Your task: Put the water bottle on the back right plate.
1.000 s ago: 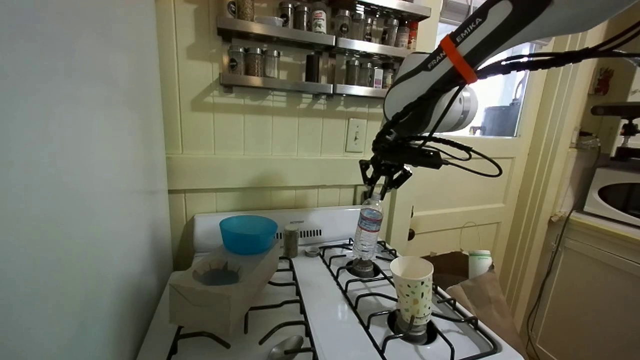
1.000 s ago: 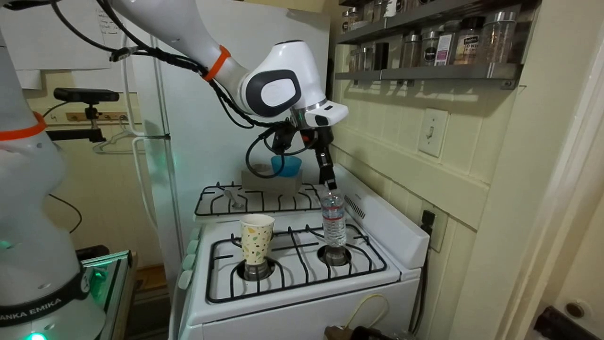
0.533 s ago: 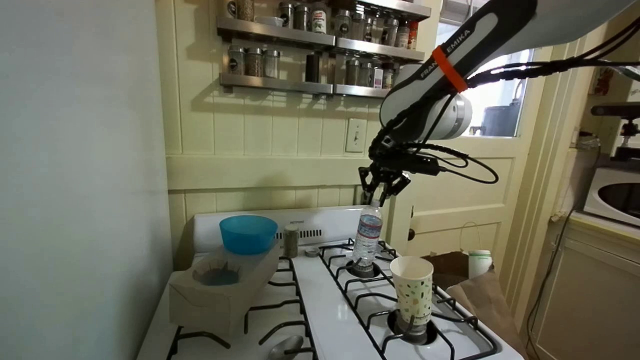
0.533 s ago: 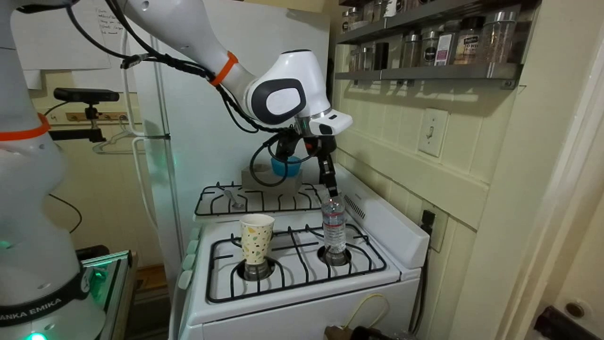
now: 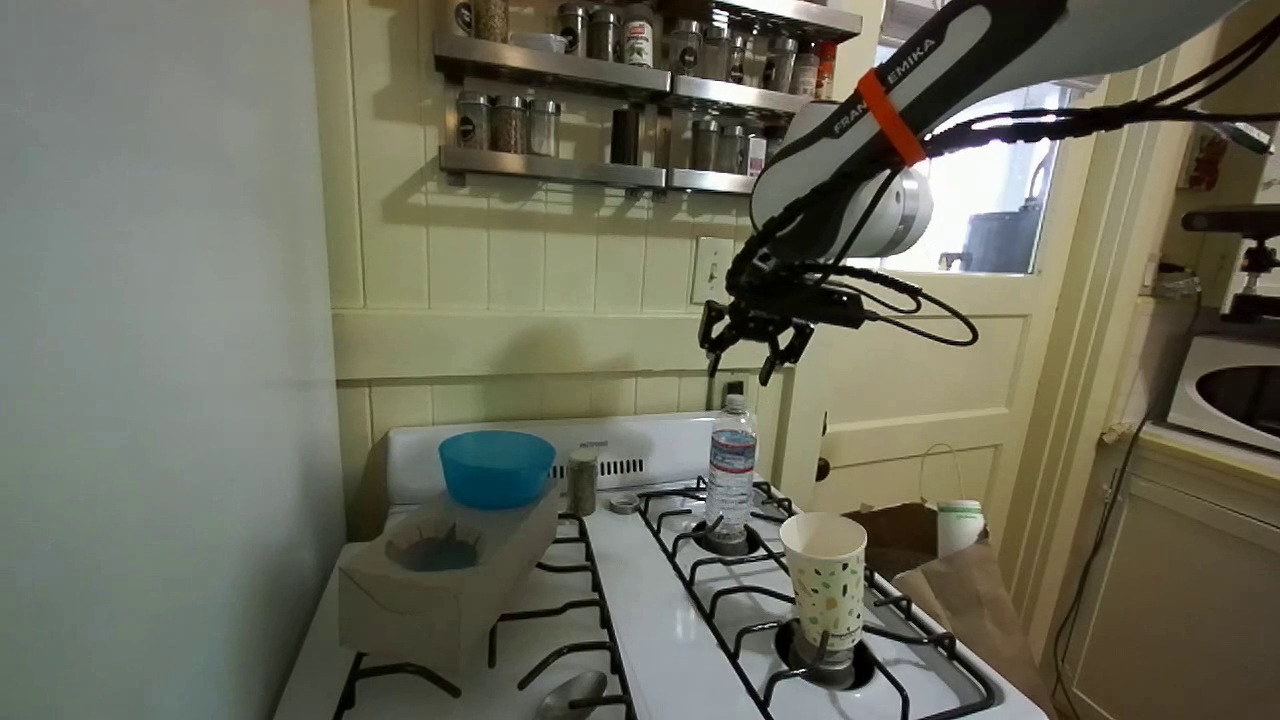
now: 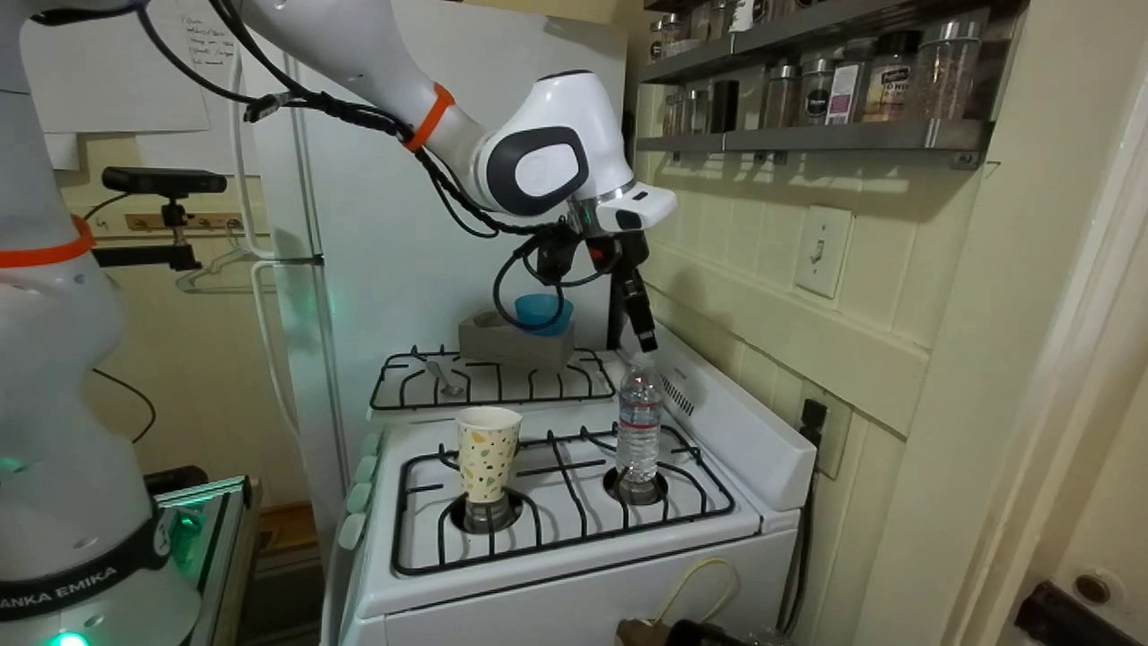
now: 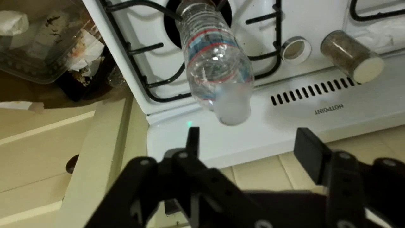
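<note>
Over the white stove top (image 5: 650, 620) the arm (image 6: 529, 170) sits higher than half a second ago, and its gripper (image 5: 739, 374) with it. The fingers (image 7: 311, 155), much closer in a second ago, now stand well spread with nothing between them. Below and apart from them, the water bottle (image 5: 731, 470) stands upright on the back right burner (image 6: 659, 490), free of its slight lean of a second ago. To my eye the letting go is done and the placing with it; what is left is likely just to carry the arm away without clipping the cap (image 7: 234, 106).

Behind runs a cream panelled wall (image 5: 590, 340) carrying steel shelves (image 5: 555, 163). Across the stove top a pale box (image 5: 400, 610) bears a blue bowl (image 5: 497, 468), and a patterned cup (image 5: 828, 590) stands on the front right burner (image 6: 513, 513). Toward the rear stands a spice jar (image 5: 582, 482), and just beside it lies a small ring-shaped thing (image 5: 624, 504), perhaps a lid, though I cannot tell for certain.
</note>
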{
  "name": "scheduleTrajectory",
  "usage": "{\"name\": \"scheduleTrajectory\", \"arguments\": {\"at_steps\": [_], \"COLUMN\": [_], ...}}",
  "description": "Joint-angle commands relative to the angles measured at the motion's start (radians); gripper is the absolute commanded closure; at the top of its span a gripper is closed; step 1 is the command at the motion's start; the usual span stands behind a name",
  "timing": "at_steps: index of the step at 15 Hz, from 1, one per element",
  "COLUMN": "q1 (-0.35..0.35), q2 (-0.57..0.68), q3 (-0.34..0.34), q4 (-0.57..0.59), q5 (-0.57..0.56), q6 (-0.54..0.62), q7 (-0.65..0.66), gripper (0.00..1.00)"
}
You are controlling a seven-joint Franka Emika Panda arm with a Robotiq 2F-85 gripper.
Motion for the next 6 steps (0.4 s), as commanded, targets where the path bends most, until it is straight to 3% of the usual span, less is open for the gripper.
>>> {"name": "scheduleTrajectory", "arguments": {"at_steps": [1, 5, 6], "q1": [0.025, 0.094, 0.062], "q2": [-0.073, -0.136, -0.094], "q3": [0.011, 0.052, 0.042], "q4": [-0.002, -0.03, 0.009], "q5": [-0.004, 0.211, 0.137], "q6": [-0.005, -0.103, -0.066], "q7": [-0.015, -0.251, -0.168], "gripper": [0.0, 0.0, 0.0]}}
